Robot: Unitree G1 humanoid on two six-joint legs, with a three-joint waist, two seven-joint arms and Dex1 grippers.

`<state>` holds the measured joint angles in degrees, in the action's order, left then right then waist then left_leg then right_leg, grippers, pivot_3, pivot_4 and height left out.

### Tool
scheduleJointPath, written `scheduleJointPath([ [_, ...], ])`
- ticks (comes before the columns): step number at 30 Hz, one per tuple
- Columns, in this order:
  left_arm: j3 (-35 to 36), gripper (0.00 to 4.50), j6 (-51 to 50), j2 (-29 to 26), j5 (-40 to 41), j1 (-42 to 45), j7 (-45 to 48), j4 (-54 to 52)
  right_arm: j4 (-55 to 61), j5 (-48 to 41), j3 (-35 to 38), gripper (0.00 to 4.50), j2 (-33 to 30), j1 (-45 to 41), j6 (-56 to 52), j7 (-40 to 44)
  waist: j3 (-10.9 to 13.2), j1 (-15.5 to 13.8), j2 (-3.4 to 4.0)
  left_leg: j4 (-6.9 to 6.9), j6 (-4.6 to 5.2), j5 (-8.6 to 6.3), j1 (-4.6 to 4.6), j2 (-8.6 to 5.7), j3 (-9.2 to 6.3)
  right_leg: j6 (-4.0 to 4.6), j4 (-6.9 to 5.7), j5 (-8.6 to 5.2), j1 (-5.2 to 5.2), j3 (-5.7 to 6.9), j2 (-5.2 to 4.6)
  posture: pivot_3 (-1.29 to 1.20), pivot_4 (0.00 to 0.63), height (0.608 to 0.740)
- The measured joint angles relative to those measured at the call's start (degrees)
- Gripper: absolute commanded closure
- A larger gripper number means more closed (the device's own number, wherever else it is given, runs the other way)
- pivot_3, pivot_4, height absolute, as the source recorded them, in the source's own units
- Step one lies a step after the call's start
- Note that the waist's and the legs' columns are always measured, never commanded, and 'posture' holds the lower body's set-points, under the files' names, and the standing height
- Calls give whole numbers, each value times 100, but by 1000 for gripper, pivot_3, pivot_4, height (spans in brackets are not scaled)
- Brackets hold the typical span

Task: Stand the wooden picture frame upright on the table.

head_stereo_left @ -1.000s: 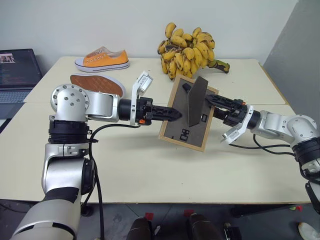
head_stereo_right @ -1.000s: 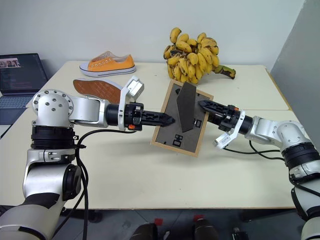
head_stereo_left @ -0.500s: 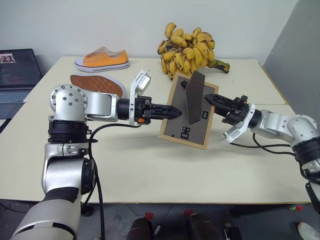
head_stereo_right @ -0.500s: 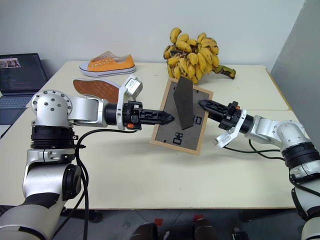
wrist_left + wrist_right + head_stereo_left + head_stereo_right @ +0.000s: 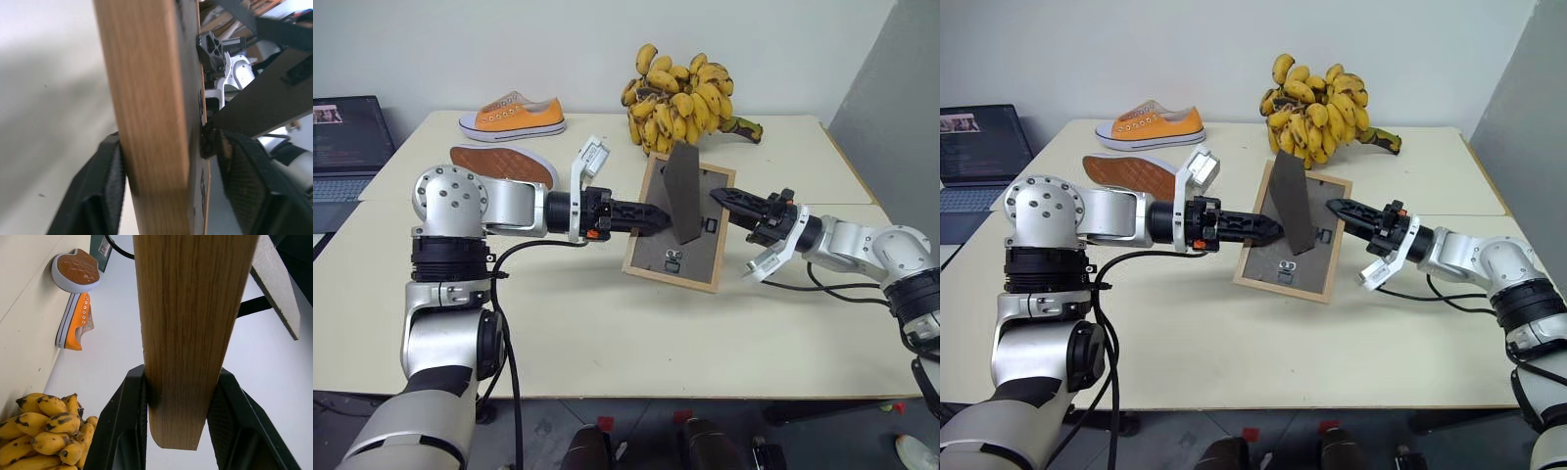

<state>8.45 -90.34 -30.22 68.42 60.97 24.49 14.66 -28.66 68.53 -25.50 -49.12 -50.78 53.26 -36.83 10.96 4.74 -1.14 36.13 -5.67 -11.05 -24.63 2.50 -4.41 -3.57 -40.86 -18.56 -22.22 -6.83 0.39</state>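
1. My right pincer (image 5: 1335, 207) is clamped on the right edge of the wooden picture frame (image 5: 676, 257).
2. My left pincer (image 5: 658, 217) straddles its left edge, fingers (image 5: 105, 181) slightly parted from the wood.
3. The frame is tilted, back toward me, stand (image 5: 683, 194) swung out, bottom edge above the table (image 5: 607, 333) mid-surface.
4. The near half is bare; bananas (image 5: 682, 94) and shoes (image 5: 513, 116) lie beyond.

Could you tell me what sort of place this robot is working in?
Probably an indoor lab or office test area: plain cream tables pushed together against a bare white wall, an open laptop showing a dark screen, and mixed props, namely orange sneakers and a banana bunch.
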Motion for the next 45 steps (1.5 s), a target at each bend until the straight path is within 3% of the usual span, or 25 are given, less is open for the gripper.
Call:
scheduleJointPath([
  [8,16,1337,1394,-426,-798,-505,793,-887,-147,4,-160,3064,55,-117,131,7,0,1,0,-2,-1,1,1,1,1,0,1,0,0,-1,0,0,150,740],
  [12,467,1337,2550,-717,-1218,-1152,1125,-1685,-518,-145,-276,3064,334,-304,301,173,0,36,0,-8,-1,0,7,7,8,5,1,-2,0,-4,-1,0,150,740],
  [16,1116,1337,3168,-1129,-1250,-2276,1437,-2737,-1301,-1297,-262,3064,796,-469,719,991,-1,80,-6,-12,16,-9,14,10,13,6,2,-2,6,-7,-2,0,150,740],
  [19,1321,1337,3502,-1462,-1360,-3366,1734,-3611,-1786,-3407,-204,3064,1526,-433,695,2738,0,143,-15,-12,20,-12,31,11,8,6,7,-2,33,-4,-4,0,150,740],
  [24,1527,1337,3713,-1714,-1465,-4448,1863,-4392,-1177,-6798,216,3064,2475,24,-1191,5934,3,58,-21,-11,21,-13,70,10,-31,9,15,-4,94,30,-4,0,150,740],
  [29,2056,1337,3741,-1751,-1454,-5237,1638,-4801,88,-8762,781,3064,2809,613,-3872,7421,3,-67,-20,-12,21,-13,73,14,-41,21,12,-12,94,45,-2,0,150,740],
  [35,2410,1337,3810,-1742,-1434,-5750,1435,-4931,1116,-9745,1047,3064,2825,1254,-6172,8177,4,-98,-19,-18,21,-13,72,17,-37,30,10,-19,84,43,2,0,150,740],
  [42,2570,1337,3824,-1851,-1413,-6187,1520,-5098,1682,-9940,1160,3064,2813,1859,-7158,8650,4,-101,-19,-25,21,-14,71,19,-32,35,12,-24,78,42,6,0,150,740],
  [45,2589,1337,3828,-1934,-1301,-6236,1625,-5089,1980,-9924,1026,3064,2592,2151,-7215,9479,5,-110,-19,-28,20,-14,72,19,-32,34,15,-26,80,42,6,0,150,740],
])
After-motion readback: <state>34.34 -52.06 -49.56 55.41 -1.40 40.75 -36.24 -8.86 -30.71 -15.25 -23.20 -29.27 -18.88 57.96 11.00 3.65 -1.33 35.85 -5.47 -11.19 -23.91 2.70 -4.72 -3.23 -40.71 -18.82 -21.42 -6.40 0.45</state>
